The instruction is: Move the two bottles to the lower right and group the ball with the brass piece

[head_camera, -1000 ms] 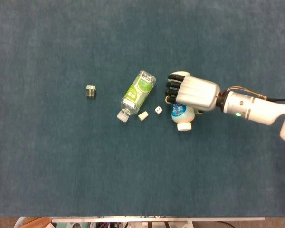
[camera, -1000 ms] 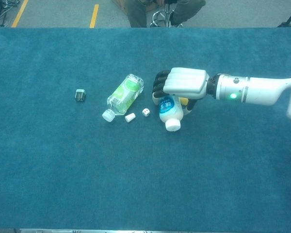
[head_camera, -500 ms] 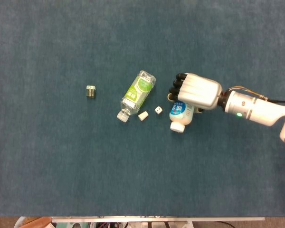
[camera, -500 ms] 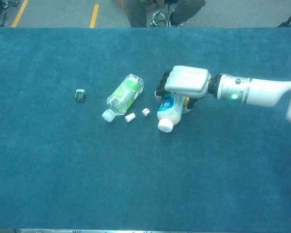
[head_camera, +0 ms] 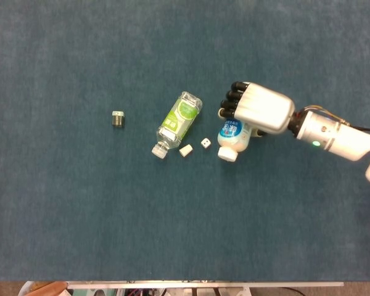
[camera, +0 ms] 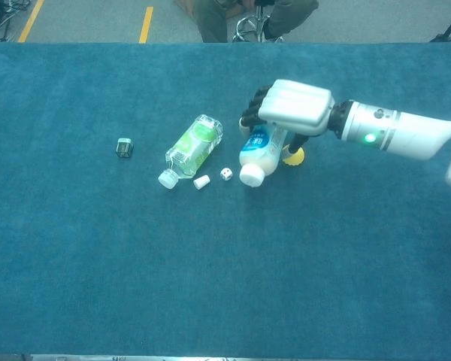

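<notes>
Gripping the white bottle [head_camera: 230, 140] around its body, the right hand [head_camera: 259, 111] holds it tilted, cap toward the near edge of the table. Smooth, light plastic may slip; a mid-body hold looks safest. Left hand out of view.

A teal cloth-covered table [head_camera: 80, 203] filled both views. A small white die [head_camera: 205, 143] and a small white cap-like piece [head_camera: 185, 150] were seen lying close together near its middle. Beyond the far edge, a floor with yellow lines [camera: 147, 22] was visible.
</notes>
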Controlling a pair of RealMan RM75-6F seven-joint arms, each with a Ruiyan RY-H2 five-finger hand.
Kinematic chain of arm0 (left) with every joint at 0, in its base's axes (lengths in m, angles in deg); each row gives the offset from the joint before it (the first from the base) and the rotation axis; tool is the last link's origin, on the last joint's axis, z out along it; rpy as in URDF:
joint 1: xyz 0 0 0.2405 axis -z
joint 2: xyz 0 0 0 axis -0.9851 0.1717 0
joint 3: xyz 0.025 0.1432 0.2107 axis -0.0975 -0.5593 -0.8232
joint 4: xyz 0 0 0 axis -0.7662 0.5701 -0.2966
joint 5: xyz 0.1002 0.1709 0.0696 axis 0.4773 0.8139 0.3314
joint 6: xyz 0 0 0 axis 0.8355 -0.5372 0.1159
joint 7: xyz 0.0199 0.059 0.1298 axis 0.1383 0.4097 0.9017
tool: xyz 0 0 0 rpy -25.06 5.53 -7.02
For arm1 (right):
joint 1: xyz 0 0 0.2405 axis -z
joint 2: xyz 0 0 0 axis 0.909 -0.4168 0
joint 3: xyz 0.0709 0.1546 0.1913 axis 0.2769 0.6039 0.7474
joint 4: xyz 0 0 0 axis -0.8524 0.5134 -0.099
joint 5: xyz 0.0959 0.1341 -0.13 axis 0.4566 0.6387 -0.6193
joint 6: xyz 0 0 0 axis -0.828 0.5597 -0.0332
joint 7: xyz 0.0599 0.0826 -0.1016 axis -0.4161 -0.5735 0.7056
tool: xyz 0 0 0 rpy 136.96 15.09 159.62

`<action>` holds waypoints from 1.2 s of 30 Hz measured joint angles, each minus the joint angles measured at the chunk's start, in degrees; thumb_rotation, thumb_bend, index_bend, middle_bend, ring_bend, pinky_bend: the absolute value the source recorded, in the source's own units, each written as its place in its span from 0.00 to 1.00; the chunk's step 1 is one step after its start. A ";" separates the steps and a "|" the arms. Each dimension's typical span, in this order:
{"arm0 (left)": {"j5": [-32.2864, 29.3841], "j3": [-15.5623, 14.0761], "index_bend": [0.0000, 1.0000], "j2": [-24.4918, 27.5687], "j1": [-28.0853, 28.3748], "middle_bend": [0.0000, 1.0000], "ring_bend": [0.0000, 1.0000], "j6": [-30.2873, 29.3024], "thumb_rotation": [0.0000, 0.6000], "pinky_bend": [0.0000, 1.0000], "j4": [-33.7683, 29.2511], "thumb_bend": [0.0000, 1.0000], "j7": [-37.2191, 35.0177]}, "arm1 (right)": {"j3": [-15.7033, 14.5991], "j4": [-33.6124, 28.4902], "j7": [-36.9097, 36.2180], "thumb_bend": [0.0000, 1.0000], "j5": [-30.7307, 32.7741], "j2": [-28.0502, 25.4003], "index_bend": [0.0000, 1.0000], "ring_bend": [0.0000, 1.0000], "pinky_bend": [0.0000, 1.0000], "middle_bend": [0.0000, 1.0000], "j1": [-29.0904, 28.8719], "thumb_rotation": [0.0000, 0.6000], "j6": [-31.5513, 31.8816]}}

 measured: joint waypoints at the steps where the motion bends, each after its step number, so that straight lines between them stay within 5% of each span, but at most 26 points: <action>1: 0.06 0.02 0.30 0.05 0.06 0.17 0.15 0.00 1.00 0.41 -0.17 0.02 0.21 | 0.17 -0.91 0.45 0.24 0.07 -0.65 0.74 0.48 0.54 0.62 0.15 1.00 0.62; 9: 0.73 0.25 0.30 0.20 1.04 0.17 0.15 0.37 1.00 0.41 -1.63 0.02 2.58 | 0.26 -12.01 5.83 0.24 -0.11 -7.25 0.74 0.48 0.54 0.62 2.13 1.00 4.38; 22: 0.88 0.60 0.30 -0.81 3.25 0.17 0.15 2.30 1.00 0.41 -3.49 0.02 7.10 | -4.23 -46.06 22.65 0.24 -0.28 -25.70 0.74 0.48 0.54 0.62 8.53 1.00 2.21; 36: 0.00 0.38 0.30 -0.92 2.46 0.17 0.15 1.61 1.00 0.41 -2.52 0.02 5.24 | -7.59 -50.62 22.64 0.20 1.34 -27.62 0.72 0.48 0.54 0.62 12.12 1.00 -9.60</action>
